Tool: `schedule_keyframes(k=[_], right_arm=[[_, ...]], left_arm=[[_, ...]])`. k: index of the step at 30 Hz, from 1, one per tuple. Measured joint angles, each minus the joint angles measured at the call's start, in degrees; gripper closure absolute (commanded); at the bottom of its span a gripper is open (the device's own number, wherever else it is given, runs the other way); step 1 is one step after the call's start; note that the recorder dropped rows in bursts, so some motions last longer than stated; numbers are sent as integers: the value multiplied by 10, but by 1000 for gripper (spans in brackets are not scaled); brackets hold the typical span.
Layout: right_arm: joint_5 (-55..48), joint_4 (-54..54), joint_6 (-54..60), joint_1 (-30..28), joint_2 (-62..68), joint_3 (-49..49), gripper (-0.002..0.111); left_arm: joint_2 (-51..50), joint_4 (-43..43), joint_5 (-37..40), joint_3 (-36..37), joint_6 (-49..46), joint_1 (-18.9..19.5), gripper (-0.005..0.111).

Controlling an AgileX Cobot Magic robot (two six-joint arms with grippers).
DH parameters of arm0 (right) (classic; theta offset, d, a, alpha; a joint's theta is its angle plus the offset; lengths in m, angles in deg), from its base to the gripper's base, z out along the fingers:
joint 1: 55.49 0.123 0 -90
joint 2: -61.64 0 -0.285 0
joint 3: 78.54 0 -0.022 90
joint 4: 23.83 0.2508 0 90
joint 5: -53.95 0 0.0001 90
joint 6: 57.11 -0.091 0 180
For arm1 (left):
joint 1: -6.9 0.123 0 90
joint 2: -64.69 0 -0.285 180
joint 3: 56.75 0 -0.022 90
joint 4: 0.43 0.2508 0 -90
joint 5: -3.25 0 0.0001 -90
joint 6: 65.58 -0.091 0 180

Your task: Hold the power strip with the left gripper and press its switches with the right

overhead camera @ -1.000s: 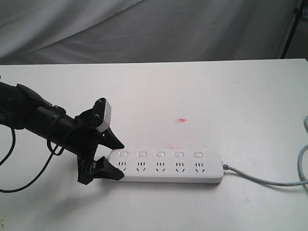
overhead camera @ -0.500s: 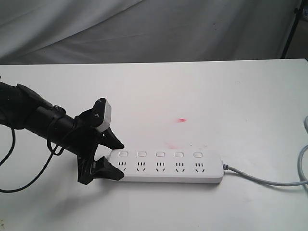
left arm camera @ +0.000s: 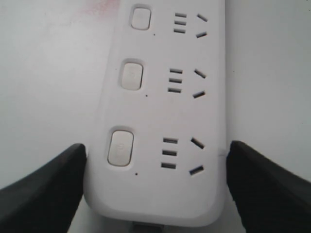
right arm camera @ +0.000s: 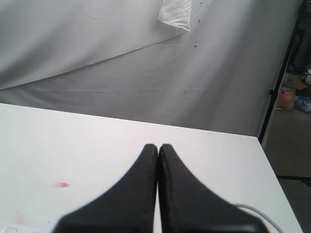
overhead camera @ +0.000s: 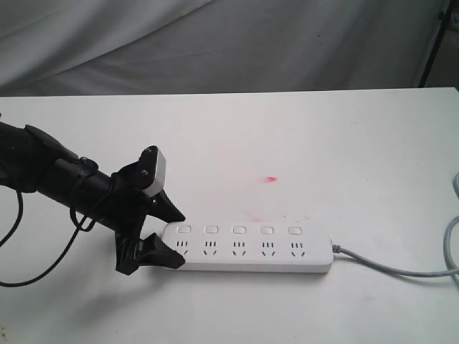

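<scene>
Grip looks firm from outside: left gripper (overhead camera: 176, 239) clamps the power strip (overhead camera: 251, 247) by its cordless end on the table (overhead camera: 323, 143). Its wrist camera shows fingers (left arm camera: 43, 189) hugging both sides. Right gripper (right arm camera: 158, 150), pinched shut, hangs clear of the strip; it should press the switches (left arm camera: 131, 75) squarely, one at a time.

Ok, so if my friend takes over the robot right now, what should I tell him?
Left hand: closed on the power strip, one finger along each long side, at the end away from the cord. The fit looks snug in the left wrist view.
Right hand: shut, holding nothing, up over the table and out of the exterior view.
Power strip: lying flat on the table.
Done: the hold.
Left: bring the right hand over and press the five switches. It is not at them yet.
</scene>
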Motion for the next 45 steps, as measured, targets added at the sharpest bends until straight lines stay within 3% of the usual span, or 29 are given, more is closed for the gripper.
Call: schedule_keyframes(k=[6, 11, 21, 45], right_arm=[[-12, 4, -8, 9, -69, 62, 108], [57, 4, -8, 9, -118, 152, 108], [76, 4, -8, 9, -148, 215, 108], [3, 8, -5, 9, -148, 224, 108]], left_arm=[[0, 0, 0, 0, 0, 0, 63], [0, 0, 0, 0, 0, 0, 63], [0, 0, 0, 0, 0, 0, 63], [0, 0, -1, 0, 0, 0, 63]])
